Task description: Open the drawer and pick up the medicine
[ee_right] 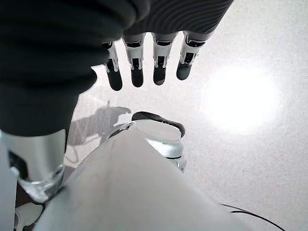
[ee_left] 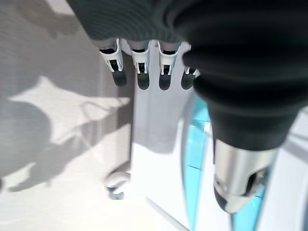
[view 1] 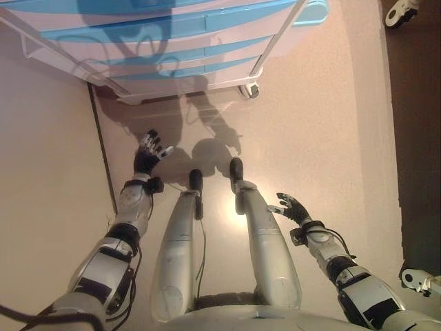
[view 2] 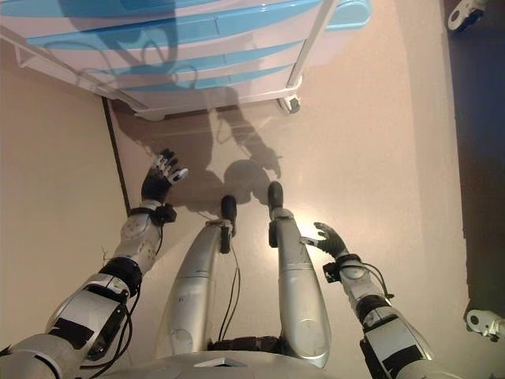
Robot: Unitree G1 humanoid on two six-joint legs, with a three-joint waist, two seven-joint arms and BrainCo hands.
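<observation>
A white drawer cart (view 1: 172,41) with blue drawer fronts stands on castors at the far side of the floor, all drawers closed. It also shows in the left wrist view (ee_left: 202,144). No medicine is in sight. My left hand (view 1: 149,154) is open and empty, raised over the floor below the cart's near left corner, apart from it. My right hand (view 1: 292,207) is open and empty, low on the right, far from the cart.
A dark seam (view 1: 103,152) runs down the floor on the left. A castor (view 1: 249,89) sits under the cart's near right corner. A dark strip of floor (view 1: 413,138) borders the right side, with a white wheeled base (view 1: 401,12) at its top.
</observation>
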